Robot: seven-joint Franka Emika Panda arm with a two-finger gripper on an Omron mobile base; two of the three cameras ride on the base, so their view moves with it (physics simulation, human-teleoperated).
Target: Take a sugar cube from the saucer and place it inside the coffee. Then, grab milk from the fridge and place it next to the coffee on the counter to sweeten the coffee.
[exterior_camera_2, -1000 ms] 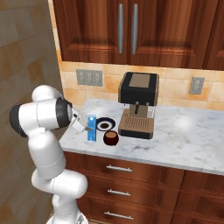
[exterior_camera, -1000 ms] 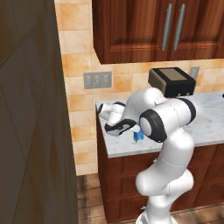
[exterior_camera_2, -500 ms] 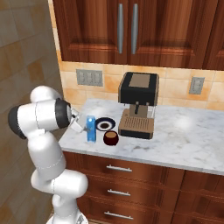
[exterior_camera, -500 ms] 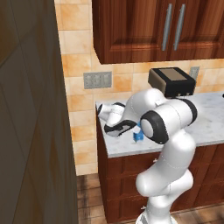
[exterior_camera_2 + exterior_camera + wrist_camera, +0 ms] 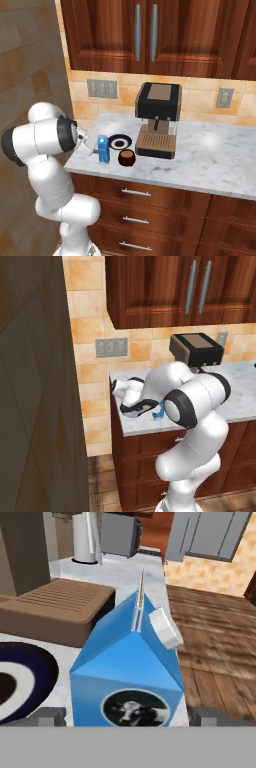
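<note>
Tiled wall fills the left side of the left base view, dark grey in shadow, just beside the counter end. Wooden cabinets (image 5: 150, 35) with silver bar handles hang above. Counter (image 5: 220, 160), white marble with grey veins, over reddish drawers with silver handles. Coffee machine (image 5: 159, 120), brown and black, stands on the counter toward the back wall. Robot arm bent low over the counter's left end, wrist reaching in from the left.

Milk (image 5: 103, 149) upright on the counter, blue carton with gabled top, just left of the coffee (image 5: 127, 158) and in front-left of the saucer (image 5: 120, 142); close to the cup, a small gap between them in the right base view. Saucer sits between milk and coffee machine base, navy rim, white ring around a dark centre. In the hand view the milk (image 5: 131, 672) is right in front of the camera, white cap on the gable, cow patch on the near face, saucer (image 5: 20, 677) at left.

Gripper (image 5: 91, 148) right at the carton's left side; fingertips (image 5: 49, 716) show either side of the carton's base, spread apart, contact with the carton walls cannot be told. Sugar cube too small to make out
</note>
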